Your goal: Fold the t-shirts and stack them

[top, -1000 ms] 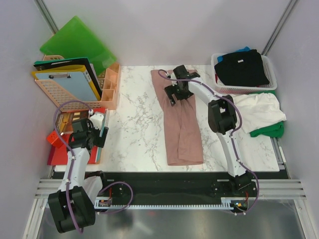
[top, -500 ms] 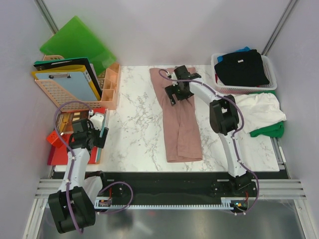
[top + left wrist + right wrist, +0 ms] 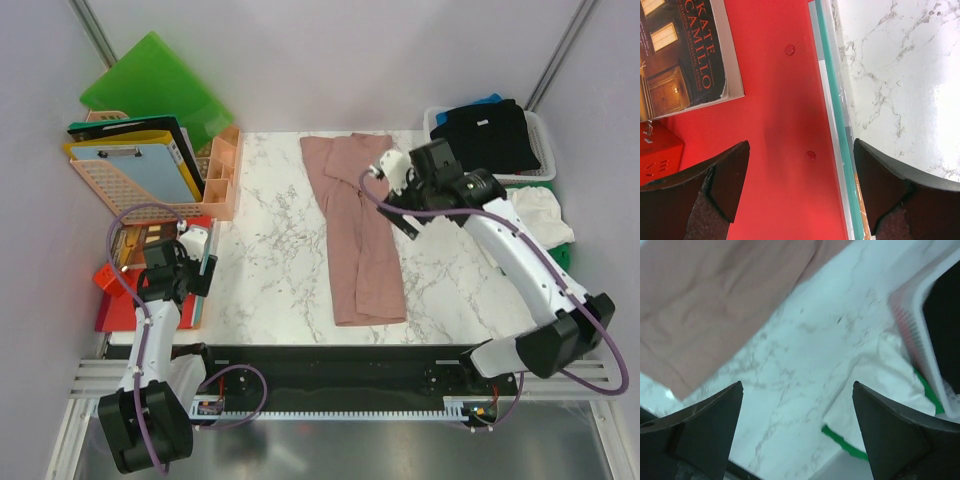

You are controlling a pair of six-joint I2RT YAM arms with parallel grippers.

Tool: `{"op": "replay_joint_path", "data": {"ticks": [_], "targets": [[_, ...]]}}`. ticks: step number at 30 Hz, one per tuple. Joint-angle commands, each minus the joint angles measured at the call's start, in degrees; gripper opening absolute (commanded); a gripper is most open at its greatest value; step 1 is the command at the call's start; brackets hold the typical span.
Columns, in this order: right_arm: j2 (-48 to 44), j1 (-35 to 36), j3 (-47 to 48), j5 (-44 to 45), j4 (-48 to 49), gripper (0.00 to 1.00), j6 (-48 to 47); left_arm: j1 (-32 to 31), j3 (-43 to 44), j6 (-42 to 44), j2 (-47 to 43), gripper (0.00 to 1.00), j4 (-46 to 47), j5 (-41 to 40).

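Top view: dusty pink t-shirt lay on the marble worktop, folded into a long narrow strip running from the far edge toward the near edge, slightly right of centre. Its far end was wider, with a sleeve showing.

Right pincer hovered above the worktop just beside the strip's right edge, near its far half. Jaws stood wide, nothing between them. Right wrist view agreed: bare marble showed between the fingers, with pink cloth to the upper left.

White basket sat at the far right corner and held a black t-shirt, with a bit of blue t-shirt showing behind it. A white t-shirt lay crumpled just in front of the basket, over a green t-shirt at the worktop's right edge.

Left pincer hung off the left side of the worktop above a red folder. Jaws were wide and empty. A book lay on that folder.

A green folder leaned at the far left behind an orange tray.
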Motion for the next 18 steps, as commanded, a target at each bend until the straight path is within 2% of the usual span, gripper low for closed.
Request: {"op": "replay_joint_path", "data": {"ticks": [1, 3, 5, 8, 13, 16, 18], "targets": [[-3.9, 2.4, -12.8, 3.9, -12.4, 0.98, -13.3, 0.1, 1.2, -0.7, -0.6, 0.91, 1.6, 0.6], [-7.2, 7.5, -16.6, 7.8, -15.9, 0.98, -16.1, 0.1, 1.2, -0.9, -0.7, 0.91, 1.7, 0.7], [-12.1, 12.1, -20.9, 12.1, -14.7, 0.98, -15.9, 0.1, 1.2, -0.9, -0.8, 0.91, 1.8, 0.6], [-15.5, 16.0, -21.8, 15.2, -12.3, 0.98, -13.6, 0.2, 1.2, -0.9, -1.1, 0.91, 1.8, 0.5], [-20.9, 20.5, -24.0, 11.4, -6.4, 0.98, -12.4, 0.1, 1.3, -0.8, -2.2, 0.91, 1.6, 0.2], [-20.1, 23.2, -26.4, 9.2, -7.7, 0.98, -13.2, 0.2, 1.3, -0.7, -2.4, 0.91, 1.4, 0.1], [-20.2, 24.9, -30.0, 9.3, -5.2, 0.98, -13.6, 0.2, 1.2, -0.7, -2.3, 0.91, 2.0, 0.1]]}}
